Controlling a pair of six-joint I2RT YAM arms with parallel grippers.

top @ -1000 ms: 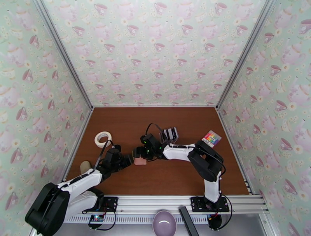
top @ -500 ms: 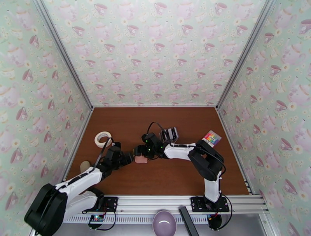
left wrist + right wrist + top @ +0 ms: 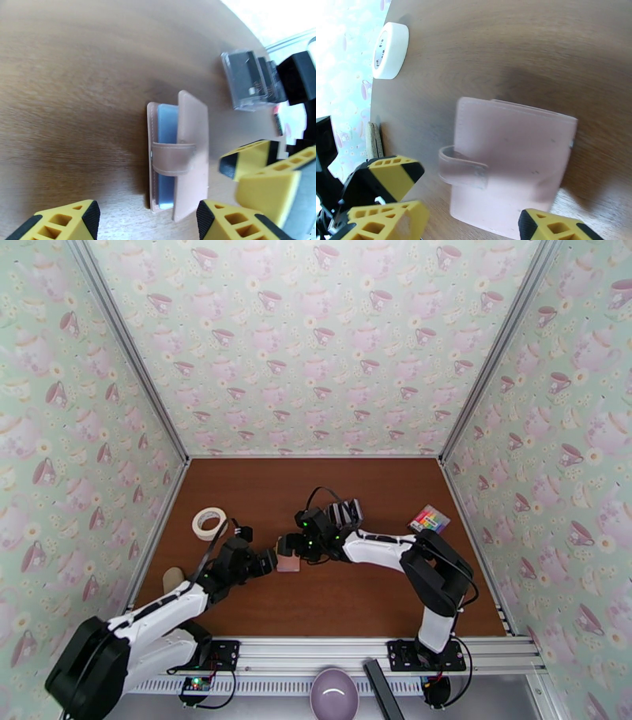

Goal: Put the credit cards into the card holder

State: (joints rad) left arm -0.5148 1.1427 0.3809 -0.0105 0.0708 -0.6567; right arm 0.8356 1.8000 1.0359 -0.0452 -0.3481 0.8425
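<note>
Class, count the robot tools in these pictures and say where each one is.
2. The left tool is open at the left edge of the wallet. The right tool is open, close over its far edge.

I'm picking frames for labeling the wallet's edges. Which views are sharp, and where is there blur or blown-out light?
Top external: evenly lit and sharp, but the card holder is tiny there. Left wrist: the holder is fairly crisp, and the top-right corner is washed out to white. Right wrist: the holder's edges are smeared soft, the tape roll is clearer, and the left margin is overexposed.
</note>
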